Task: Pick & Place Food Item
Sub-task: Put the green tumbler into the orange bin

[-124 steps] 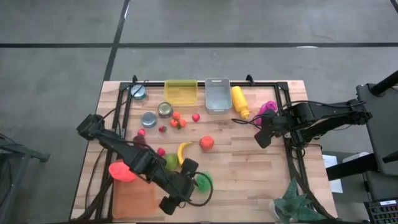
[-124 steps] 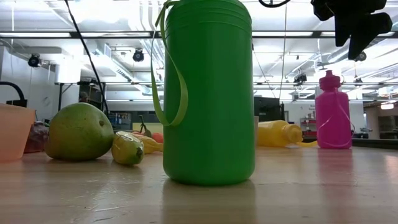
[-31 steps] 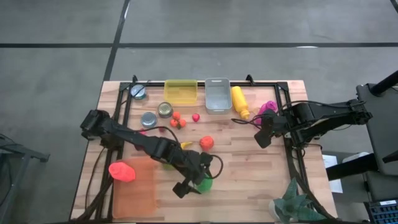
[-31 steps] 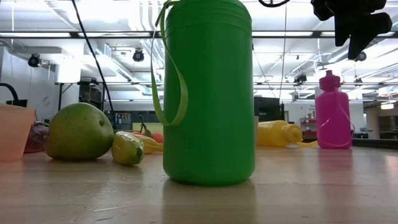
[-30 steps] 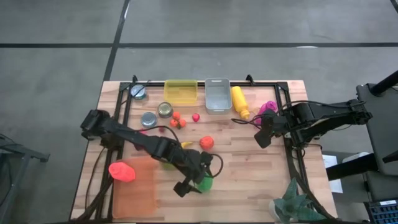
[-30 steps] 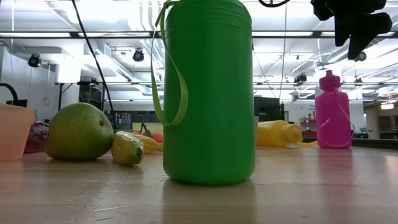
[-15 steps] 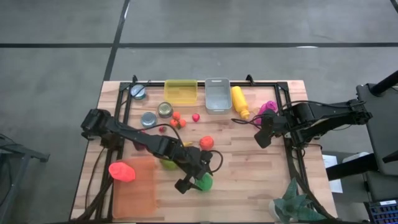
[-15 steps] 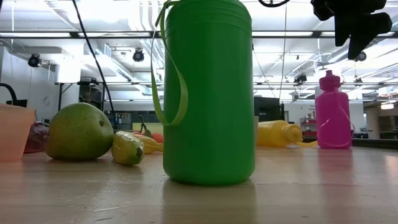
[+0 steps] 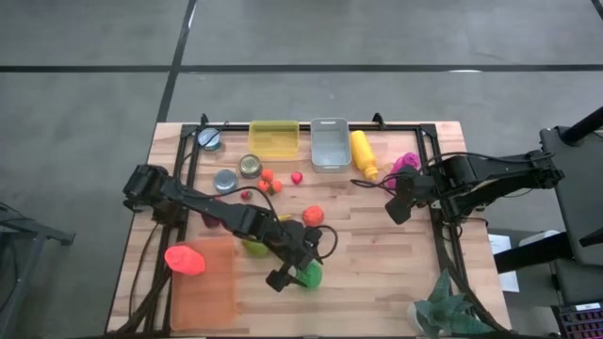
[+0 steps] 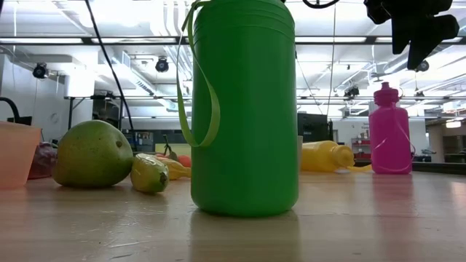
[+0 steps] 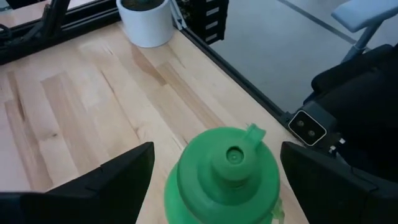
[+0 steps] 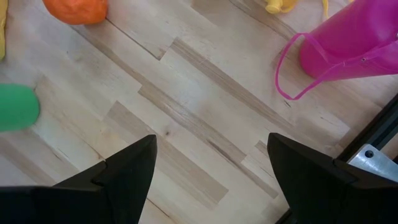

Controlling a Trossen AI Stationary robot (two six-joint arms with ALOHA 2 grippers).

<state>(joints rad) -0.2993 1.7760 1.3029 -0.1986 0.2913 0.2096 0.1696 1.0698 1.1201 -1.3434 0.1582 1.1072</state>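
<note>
While both arms reach over the wooden surface, the left arm stretches diagonally from the left edge toward the middle front. Its left tool hangs above the green bottle, fingers spread wide to either side of the bottle's cap without touching it. That bottle stands upright near the front centre. The right arm waits at the right edge, and the right tool hangs with its fingers spread above bare wood, near the upright pink bottle.

An orange bin stands at the front left. A yellow bin and a grey bin sit along the back edge, with a yellow bottle lying just beside the grey one. The green mango rests left of the green bottle, partly under the left arm, and an orange fruit sits near the middle.
</note>
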